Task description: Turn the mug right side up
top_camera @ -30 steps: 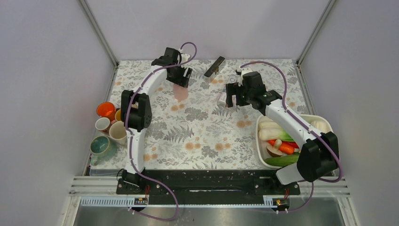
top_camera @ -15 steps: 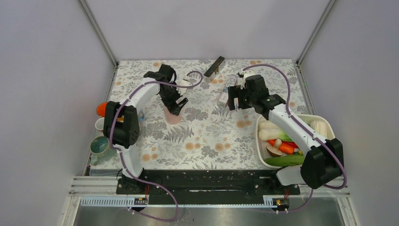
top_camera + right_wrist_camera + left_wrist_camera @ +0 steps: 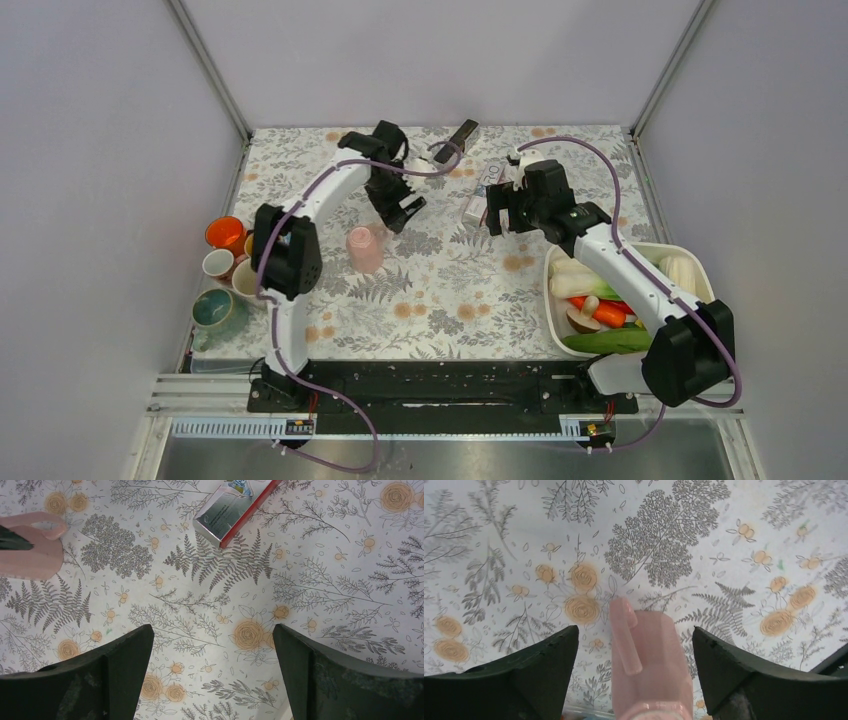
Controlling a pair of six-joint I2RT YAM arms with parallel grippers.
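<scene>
The pink mug (image 3: 364, 248) stands on the flowered cloth left of centre. In the left wrist view the mug (image 3: 659, 665) has its handle facing the camera and its closed base end nearest the lens. My left gripper (image 3: 402, 211) hangs just behind and to the right of it, open. Both fingers (image 3: 539, 665) stand apart from the mug's sides with cloth showing in the gaps. My right gripper (image 3: 497, 222) is open over bare cloth right of centre, with nothing between its fingers (image 3: 115, 665). The mug (image 3: 30, 550) shows at the far left of the right wrist view.
A red and white carton (image 3: 478, 200) lies by the right gripper and shows in the right wrist view (image 3: 235, 510). A black object (image 3: 456, 140) lies at the back. Several cups (image 3: 225, 233) sit at the left edge. A white tray (image 3: 548, 305) of vegetables is at the right.
The left gripper carried the mug forward, set it on the cloth, opened wider and drew back to the right. The right arm barely moved.
</scene>
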